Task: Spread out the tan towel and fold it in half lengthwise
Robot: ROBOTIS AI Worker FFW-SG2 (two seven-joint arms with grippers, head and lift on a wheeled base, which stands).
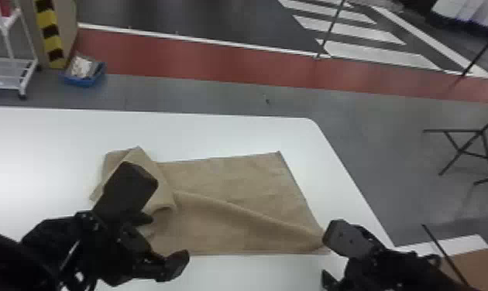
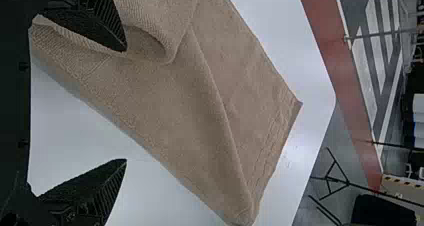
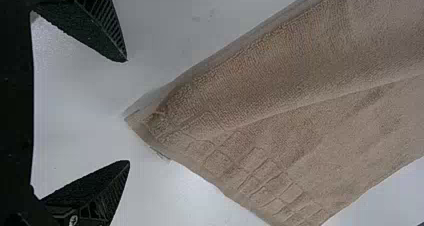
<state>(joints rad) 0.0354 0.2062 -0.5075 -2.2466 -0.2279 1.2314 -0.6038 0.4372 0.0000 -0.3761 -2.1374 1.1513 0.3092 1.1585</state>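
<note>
The tan towel lies on the white table, its right part spread with a long diagonal crease and its left end folded over and bunched. Over that left end is my left gripper, open. In the left wrist view, one finger of the left gripper lies against the curled fold of the towel, and the other is over bare table. My right gripper stands open at the towel's near right corner. In the right wrist view that corner of the towel points between the right gripper's parted fingertips, ungripped.
The white table extends to the left, and its right edge slopes down close to my right arm. Beyond it on the floor are a white rack, a blue bin and black metal stands. A brown surface is at the lower right.
</note>
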